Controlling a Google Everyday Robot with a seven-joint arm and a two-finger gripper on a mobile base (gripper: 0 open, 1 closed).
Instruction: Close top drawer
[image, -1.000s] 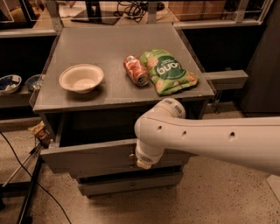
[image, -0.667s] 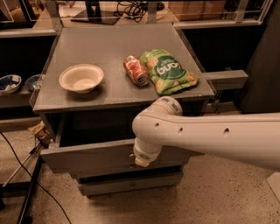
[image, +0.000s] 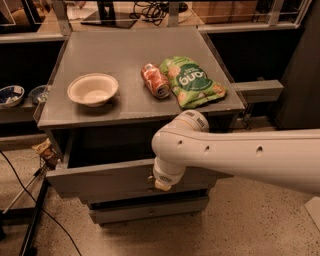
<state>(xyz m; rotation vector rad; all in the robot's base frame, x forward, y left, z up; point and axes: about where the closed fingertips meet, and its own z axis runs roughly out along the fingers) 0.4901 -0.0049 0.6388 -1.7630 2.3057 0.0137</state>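
The top drawer (image: 100, 181) is a wide grey drawer under the cabinet's top, pulled out toward me, with its dark inside showing behind the front panel. My gripper (image: 161, 184) is at the end of the white arm (image: 240, 155), against the middle of the drawer's front panel. The knob shows just left of it. The arm reaches in from the right and hides the right part of the drawer.
On the cabinet top (image: 125, 50) stand a white bowl (image: 93, 89), a red can (image: 155, 80) on its side and a green snack bag (image: 192, 82). A slimmer lower drawer (image: 145, 212) sits below. Cables and a stand leg (image: 30, 210) lie on the floor at left.
The arm has shifted only slightly. The gripper stays against the drawer front, and the drawer stands about as far out as before.
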